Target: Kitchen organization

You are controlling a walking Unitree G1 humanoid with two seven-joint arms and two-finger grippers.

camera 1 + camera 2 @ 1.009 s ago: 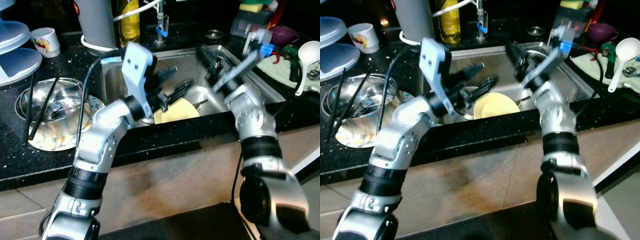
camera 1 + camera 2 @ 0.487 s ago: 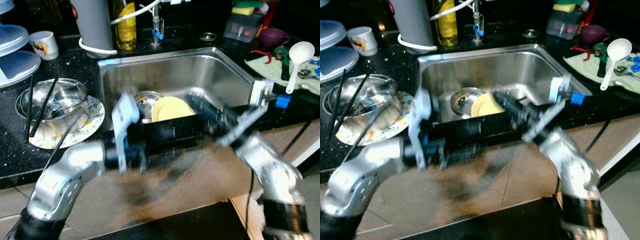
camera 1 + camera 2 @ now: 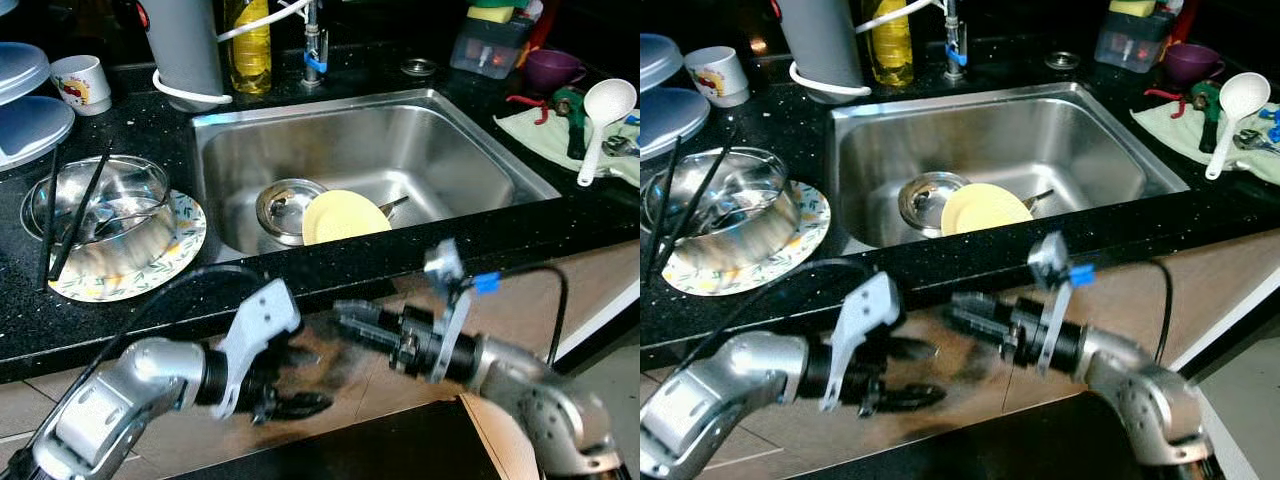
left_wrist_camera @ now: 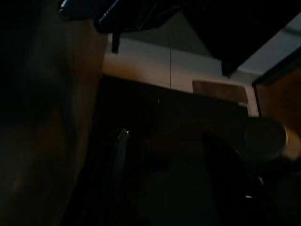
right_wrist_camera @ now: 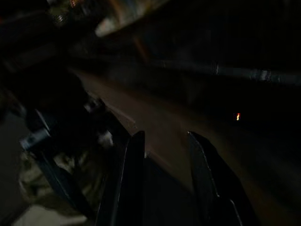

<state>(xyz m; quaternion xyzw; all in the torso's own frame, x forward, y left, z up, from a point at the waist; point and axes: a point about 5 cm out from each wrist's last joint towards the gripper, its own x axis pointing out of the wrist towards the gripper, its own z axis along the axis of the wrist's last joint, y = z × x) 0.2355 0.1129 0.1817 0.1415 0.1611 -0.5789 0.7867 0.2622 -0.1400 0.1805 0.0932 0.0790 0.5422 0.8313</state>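
A steel sink (image 3: 460, 160) is set in the black counter. In it lie a yellow plate (image 3: 345, 215) and a small steel bowl (image 3: 283, 205), with a utensil handle (image 3: 393, 206) poking out behind the plate. Both arms hang below the counter's front edge, before the brown cabinet. My left gripper (image 3: 300, 382) is open, its two fingers spread and empty. My right gripper (image 3: 350, 318) points left toward it, open with a narrow gap and nothing held; its fingers (image 5: 134, 160) look dim in the right wrist view.
On the counter to the left, a bowl with black chopsticks (image 3: 95, 210) stands on a patterned plate (image 3: 185, 235), with stacked lids (image 3: 30, 110) and a cup (image 3: 85, 82) behind. A grey cylinder (image 3: 185, 45), yellow bottle (image 3: 248, 45) and tap (image 3: 315, 50) line the back. On the right are a white ladle (image 3: 605, 110) and a purple bowl (image 3: 555, 68).
Both arms have dropped from over the sink to below the counter's front edge. The things in the sink have not moved.
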